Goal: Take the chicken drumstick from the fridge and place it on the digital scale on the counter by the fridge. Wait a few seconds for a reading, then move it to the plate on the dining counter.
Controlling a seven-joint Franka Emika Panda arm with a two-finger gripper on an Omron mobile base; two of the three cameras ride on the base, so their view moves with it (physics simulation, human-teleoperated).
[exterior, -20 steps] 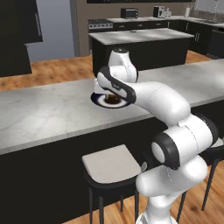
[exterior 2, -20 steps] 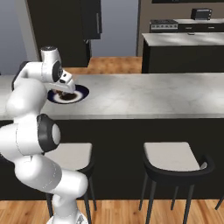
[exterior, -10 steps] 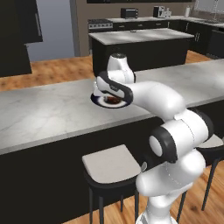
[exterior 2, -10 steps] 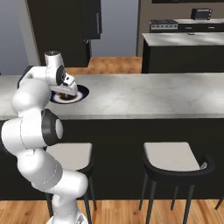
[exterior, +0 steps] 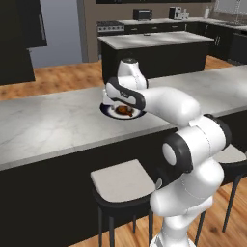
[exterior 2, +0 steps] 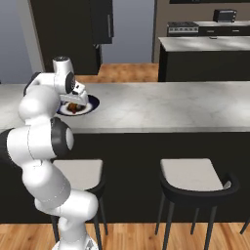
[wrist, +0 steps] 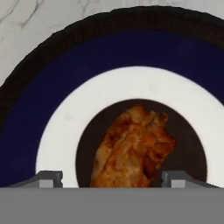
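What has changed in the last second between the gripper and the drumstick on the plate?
The gripper has opened and let go of the chicken drumstick, which now lies at the centre of the plate. The arm has hardly moved, and the plate stayed in place on the dining counter.

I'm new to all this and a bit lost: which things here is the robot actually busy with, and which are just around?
Busy with: chicken drumstick, plate, dining counter, gripper.
Just around: stools, back island, toaster.

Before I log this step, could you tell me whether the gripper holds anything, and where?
Nothing: the gripper stands open around the reddish-brown chicken drumstick on the navy-rimmed plate.
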